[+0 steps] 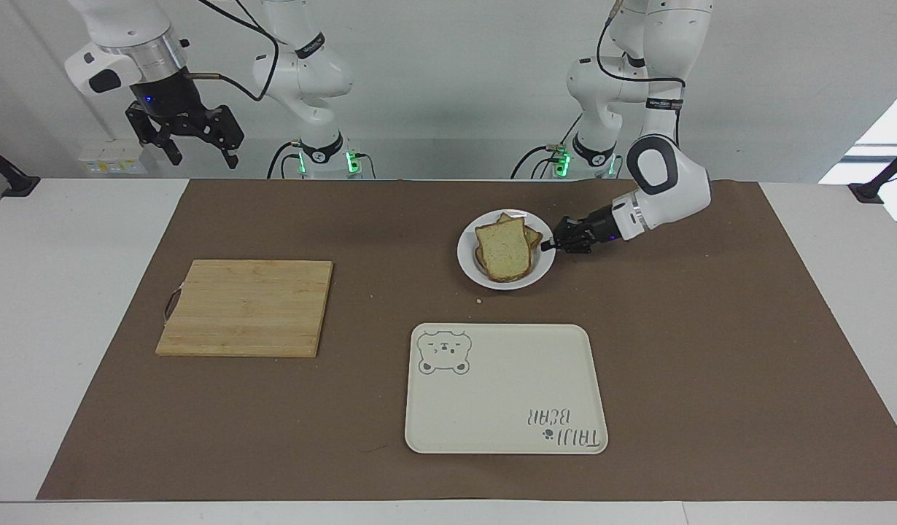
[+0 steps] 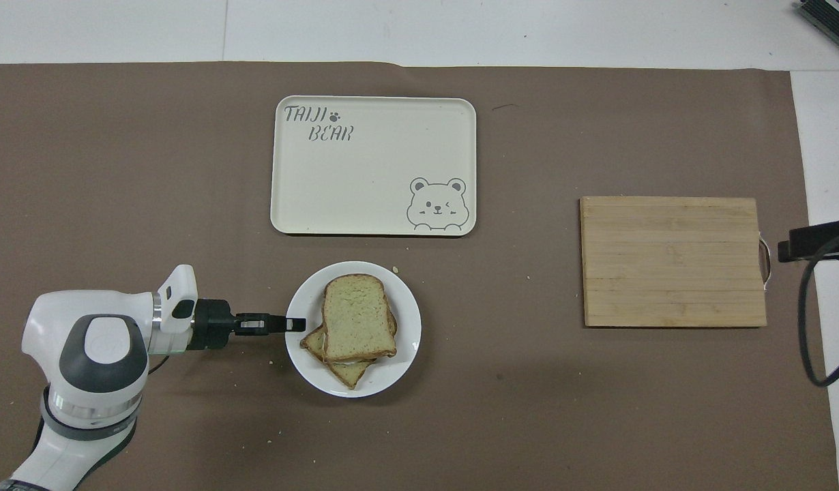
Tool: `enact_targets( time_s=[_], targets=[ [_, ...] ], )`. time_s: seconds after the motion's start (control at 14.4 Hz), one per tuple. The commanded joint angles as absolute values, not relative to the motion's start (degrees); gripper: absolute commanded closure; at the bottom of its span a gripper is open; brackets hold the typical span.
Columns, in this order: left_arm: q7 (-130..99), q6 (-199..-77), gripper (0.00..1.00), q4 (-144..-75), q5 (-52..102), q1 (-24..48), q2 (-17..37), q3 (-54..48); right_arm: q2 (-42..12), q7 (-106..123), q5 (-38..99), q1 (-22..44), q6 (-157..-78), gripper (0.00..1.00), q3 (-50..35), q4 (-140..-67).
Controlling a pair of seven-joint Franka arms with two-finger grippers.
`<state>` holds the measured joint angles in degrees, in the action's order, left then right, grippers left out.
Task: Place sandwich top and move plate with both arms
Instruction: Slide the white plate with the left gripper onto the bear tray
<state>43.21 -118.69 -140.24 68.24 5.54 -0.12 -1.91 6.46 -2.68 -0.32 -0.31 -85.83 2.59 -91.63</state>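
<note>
We are looking first at the left gripper (image 1: 546, 247), which is lying low over the mat with its fingers pinched onto the rim of the one white plate (image 1: 540, 274), at the plate's edge toward the left arm's end of the table. Just past those fingers, the sandwich top (image 1: 502, 250) is sitting uppermost on a small stack of bread on that plate; we are counting just one other slice beneath it. Farther from the robots than the gripper, one cream tray (image 1: 505, 390) with a bear drawing is lying flat. Well away toward the right arm's end, one wooden cutting board (image 1: 246, 308) is resting on the mat. The right gripper (image 1: 198, 149) is waiting high over that end of the table, its fingers spread apart. A brown mat (image 1: 711, 350) is covering the white table (image 1: 69, 306), and a pale wall is standing at the robots' backs.
</note>
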Motion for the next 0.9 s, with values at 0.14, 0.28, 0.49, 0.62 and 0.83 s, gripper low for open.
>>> enact_targets(
  time_s=[0.14, 0.28, 0.49, 0.62, 0.83],
  targets=[
    [41.0, -112.0, 1.0, -127.9, 68.6, 1.8, 7.0, -2.1, 7.4, -1.6, -0.8, -0.5, -86.5, 0.0, 2.5, -92.7],
    [38.9, -111.9, 1.0, -123.2, 68.0, 1.0, 9.7, -2.0, 7.4, -1.5, -0.8, -0.5, -86.5, 0.0, 2.5, -92.7],
    [35.3, -111.7, 1.0, -114.1, 66.5, 0.5, 15.1, -2.4, 7.4, -1.5, -0.8, -0.5, -86.5, 0.0, 2.5, -92.7],
    [29.4, -110.8, 1.0, -104.5, 66.3, 0.5, 20.4, -2.7, 7.4, -1.5, -0.8, -0.5, -86.5, 0.0, 2.5, -92.7],
    [23.7, -111.4, 1.0, -96.8, 66.4, 0.5, 24.5, -3.2, 7.4, -1.5, -0.8, -0.5, -86.5, 0.0, 2.5, -92.7]
  ],
)
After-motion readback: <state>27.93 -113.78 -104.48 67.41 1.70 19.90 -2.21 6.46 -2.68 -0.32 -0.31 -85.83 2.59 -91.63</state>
